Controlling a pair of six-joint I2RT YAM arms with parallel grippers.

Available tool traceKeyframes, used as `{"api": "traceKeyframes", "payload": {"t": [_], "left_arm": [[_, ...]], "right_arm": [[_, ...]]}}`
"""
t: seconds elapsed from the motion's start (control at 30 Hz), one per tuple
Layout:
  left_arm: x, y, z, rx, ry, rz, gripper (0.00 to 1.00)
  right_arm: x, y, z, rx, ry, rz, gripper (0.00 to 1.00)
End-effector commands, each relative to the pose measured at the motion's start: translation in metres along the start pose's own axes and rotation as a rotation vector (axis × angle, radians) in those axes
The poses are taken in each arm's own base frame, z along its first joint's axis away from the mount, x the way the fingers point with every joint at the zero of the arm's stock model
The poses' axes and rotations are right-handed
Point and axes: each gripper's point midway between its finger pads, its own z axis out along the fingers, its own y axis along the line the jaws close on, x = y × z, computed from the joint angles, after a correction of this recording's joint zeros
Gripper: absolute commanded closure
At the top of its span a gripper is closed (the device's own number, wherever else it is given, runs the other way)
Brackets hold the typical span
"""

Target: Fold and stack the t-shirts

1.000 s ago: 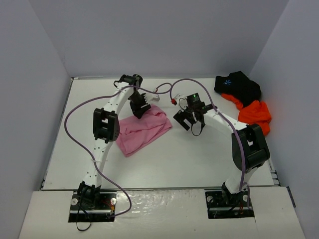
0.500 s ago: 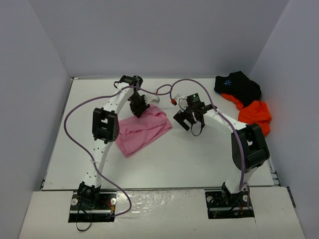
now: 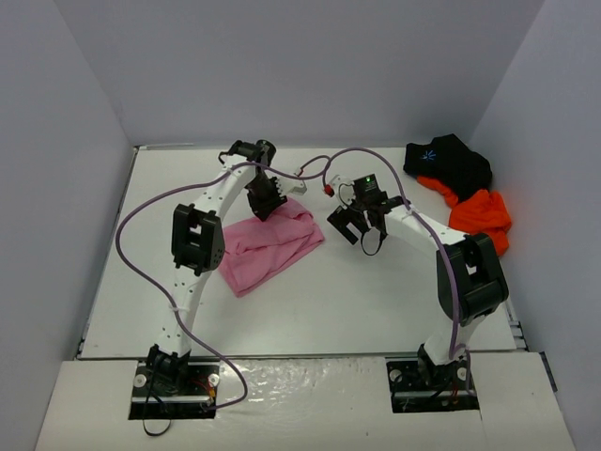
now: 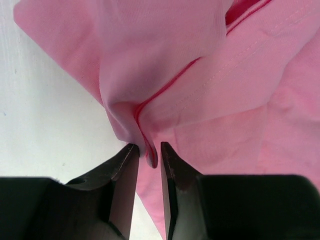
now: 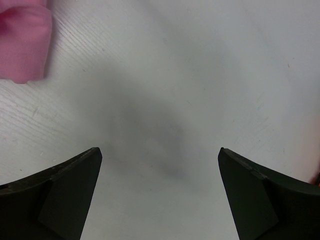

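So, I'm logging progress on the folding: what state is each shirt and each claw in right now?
pink t-shirt: rumpled, lying on the table, one fold between the left claw's fingers
black t-shirt: crumpled, unfolded, far right corner
orange t-shirt: crumpled, unfolded, touching the black one
left claw: part open, closing on a pink t-shirt fold
right claw: open, empty, above bare table

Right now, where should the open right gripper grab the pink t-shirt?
Probably the bulging right edge of the pink t-shirt, from its right side: that fold faces the right gripper and rises off the table, giving a lip to pinch. The left gripper is closing on the far edge.
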Motion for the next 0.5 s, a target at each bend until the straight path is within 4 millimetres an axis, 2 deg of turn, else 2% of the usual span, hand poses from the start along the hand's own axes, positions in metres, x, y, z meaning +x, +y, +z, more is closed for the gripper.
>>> {"api": "traceKeyframes", "payload": {"t": [0.0,0.2,0.33,0.4,0.47], "left_arm": [[-0.040,-0.010,-0.053,-0.094,-0.096,0.107,0.79],[-0.037,-0.010,-0.050,-0.104,-0.092,0.098,0.78],[-0.039,-0.006,-0.050,-0.127,-0.101,0.086,0.78],[-0.040,-0.005,-0.051,-0.134,-0.104,0.080,0.78],[-0.038,-0.005,-0.052,-0.140,-0.103,0.078,0.78]], "right_arm": [[-0.014,-0.010,-0.007,0.026,-0.048,0.017,0.00],[-0.026,-0.015,-0.012,0.037,-0.087,0.046,0.01],[-0.057,-0.027,-0.023,0.043,-0.170,0.091,0.10],[-0.071,-0.039,-0.028,0.067,-0.211,0.136,0.16],[-0.074,-0.046,-0.029,0.081,-0.224,0.157,0.15]]}}
